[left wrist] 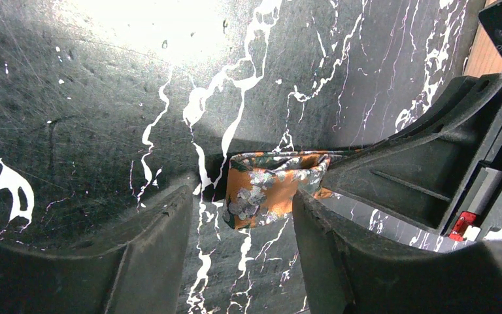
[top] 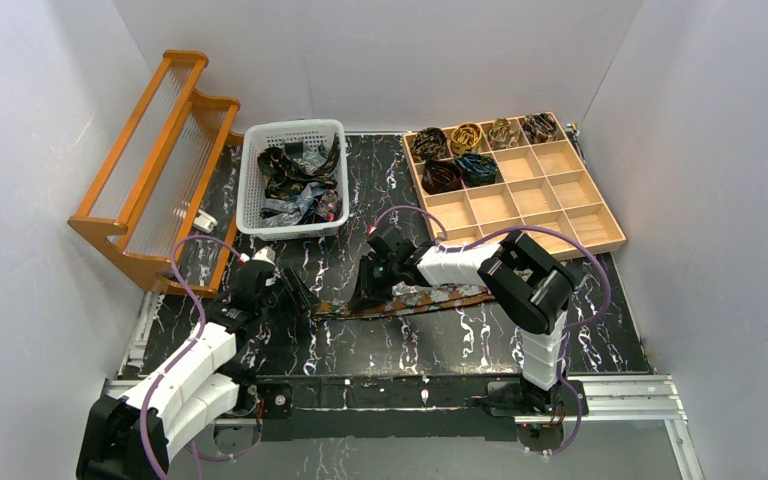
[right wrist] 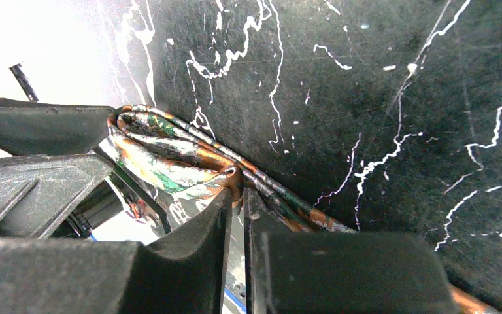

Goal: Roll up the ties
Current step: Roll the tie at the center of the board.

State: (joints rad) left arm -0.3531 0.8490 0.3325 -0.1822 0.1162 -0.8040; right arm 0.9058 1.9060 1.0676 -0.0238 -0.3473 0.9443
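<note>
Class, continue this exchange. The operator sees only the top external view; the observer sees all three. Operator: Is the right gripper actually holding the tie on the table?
Observer: Yes, right wrist view shows the right gripper pinching a folded loop of the tie.
Operator: And the left gripper?
Observer: The left gripper is open; the tie's folded end lies between its fingers.
Operator: Its pattern?
Observer: Orange with grey flowers.

Left arm: extending toward 2 o'clock, left gripper sitting low, jaws standing apart.
Right arm: elbow raised, forearm reaching toward 9 o'clock, right gripper pinching the tie.
</note>
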